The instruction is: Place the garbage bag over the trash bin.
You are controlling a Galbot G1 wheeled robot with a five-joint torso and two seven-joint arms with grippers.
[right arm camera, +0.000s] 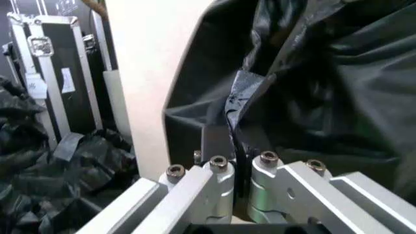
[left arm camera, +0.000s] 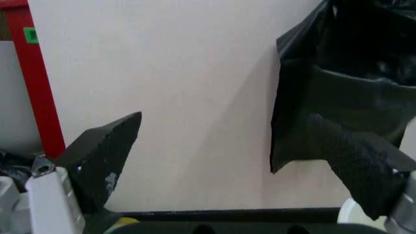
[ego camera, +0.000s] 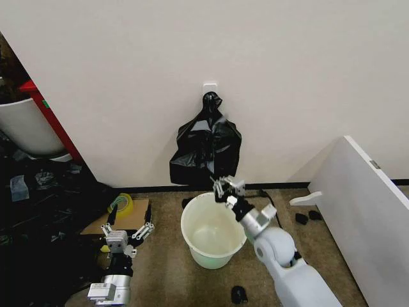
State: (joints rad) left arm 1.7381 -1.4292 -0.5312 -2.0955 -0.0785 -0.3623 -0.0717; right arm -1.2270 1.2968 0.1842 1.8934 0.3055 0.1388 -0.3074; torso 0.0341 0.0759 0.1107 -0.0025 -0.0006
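My right wrist view shows my right gripper (right arm camera: 237, 168) pinched shut on a fold of the garbage bag (ego camera: 206, 148) hanging on the far wall above the trash bin (ego camera: 213, 231), while my left gripper (ego camera: 126, 234) waits wide open, left of the bin.

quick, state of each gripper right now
Left gripper: open, holding nothing, raised beside the trash bin.
Right gripper: shut on the garbage bag's lower edge.
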